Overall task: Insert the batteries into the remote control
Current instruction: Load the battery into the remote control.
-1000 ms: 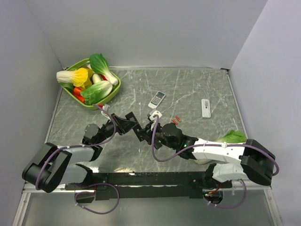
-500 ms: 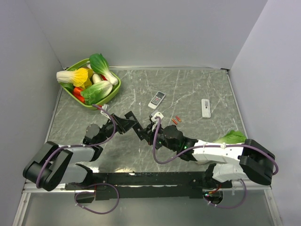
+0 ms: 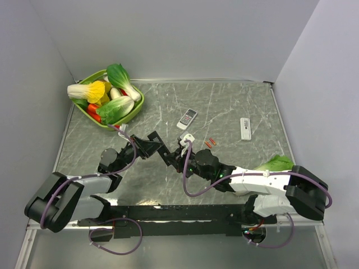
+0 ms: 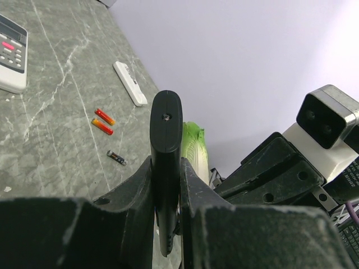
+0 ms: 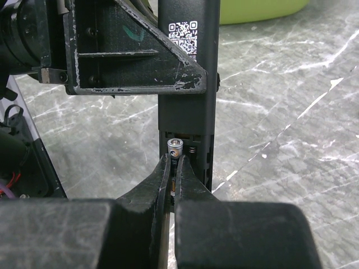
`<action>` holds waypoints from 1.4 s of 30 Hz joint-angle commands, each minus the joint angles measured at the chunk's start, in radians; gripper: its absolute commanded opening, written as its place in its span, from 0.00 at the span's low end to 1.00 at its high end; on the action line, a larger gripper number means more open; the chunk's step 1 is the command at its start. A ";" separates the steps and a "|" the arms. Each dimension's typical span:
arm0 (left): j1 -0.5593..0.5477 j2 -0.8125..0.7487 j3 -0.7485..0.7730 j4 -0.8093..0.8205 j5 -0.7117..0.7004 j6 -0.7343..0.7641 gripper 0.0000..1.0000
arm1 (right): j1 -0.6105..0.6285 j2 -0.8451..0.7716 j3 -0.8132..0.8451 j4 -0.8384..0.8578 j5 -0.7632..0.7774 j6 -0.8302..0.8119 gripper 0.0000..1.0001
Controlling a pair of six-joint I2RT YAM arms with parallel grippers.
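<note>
My left gripper point(image 4: 166, 168) is shut on a black remote point(image 4: 166, 129) and holds it edge-on above the table; in the top view point(image 3: 168, 158) it sits between the two arms. My right gripper point(image 5: 173, 168) is shut on nothing, its tips against a dark battery point(image 5: 175, 149) with a silvery end. It presses on the battery in the left slot of the open battery compartment point(image 5: 194, 152) in the remote's back point(image 5: 188, 78). Two orange-red batteries point(image 4: 104, 121) and one dark battery point(image 4: 116, 158) lie on the table beyond; the orange-red ones also show from above point(image 3: 210, 143).
A white remote point(image 3: 187, 117) and a second white remote point(image 3: 245, 128) lie on the marble table. A green basket point(image 3: 136, 110) of toy vegetables stands at the back left. A bok choy point(image 3: 275, 163) lies by the right arm.
My right arm has stayed almost still at the black remote. My left gripper has kept the remote almost still.
</note>
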 commanded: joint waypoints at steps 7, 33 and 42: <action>-0.005 -0.068 0.004 0.452 0.003 -0.021 0.02 | 0.010 -0.001 -0.015 0.036 -0.046 -0.029 0.04; -0.007 -0.119 -0.048 0.446 -0.117 -0.132 0.02 | 0.009 -0.017 0.015 -0.037 -0.072 -0.014 0.22; -0.007 -0.143 -0.046 0.414 -0.114 -0.123 0.02 | 0.009 -0.014 0.031 -0.060 -0.086 -0.012 0.27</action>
